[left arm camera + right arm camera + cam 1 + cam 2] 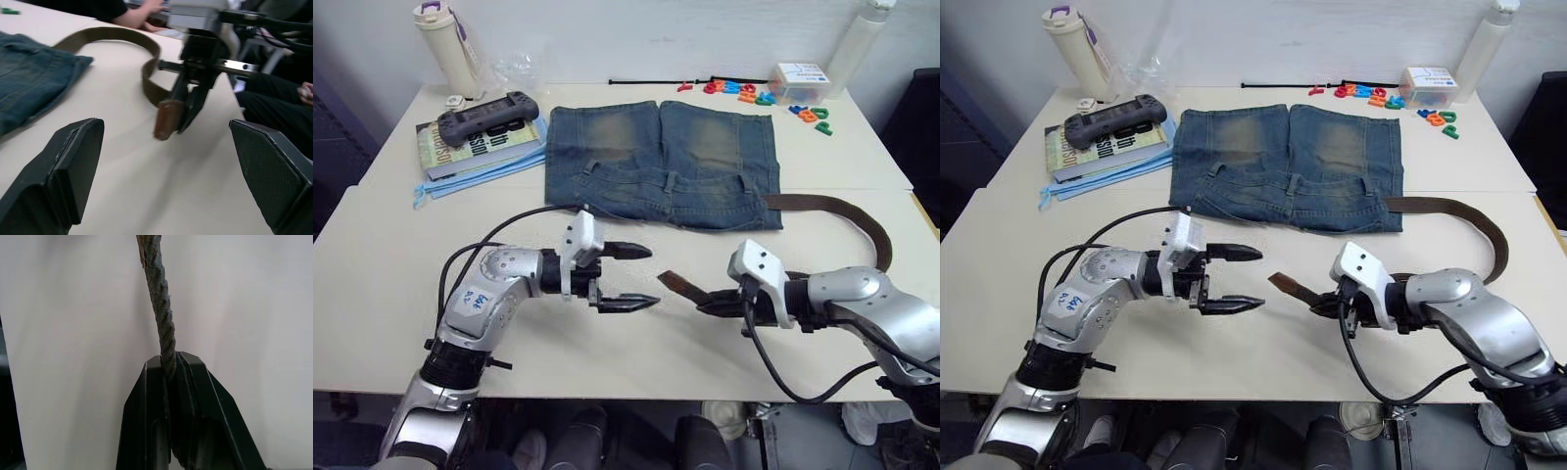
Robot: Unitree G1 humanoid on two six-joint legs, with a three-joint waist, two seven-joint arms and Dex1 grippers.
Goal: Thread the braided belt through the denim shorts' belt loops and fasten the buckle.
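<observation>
The denim shorts (661,162) lie flat on the table, waistband toward me, with small belt loops (673,184) along it. The braided belt (847,213) comes out from the waistband's right end, curves round to the right and runs back toward me. My right gripper (713,300) is shut on the belt just behind its tan tip (672,284), holding it a little above the table. My left gripper (641,277) is open, its fingertips pointing at the tip with a small gap between. The buckle is out of view.
Books with a grey game controller (489,113) and a blue face mask lie at the back left, next to a white bottle (445,44). Coloured plastic letters (744,91), a small box (798,80) and a second bottle stand along the back right. A person's arm (132,12) shows beyond the table.
</observation>
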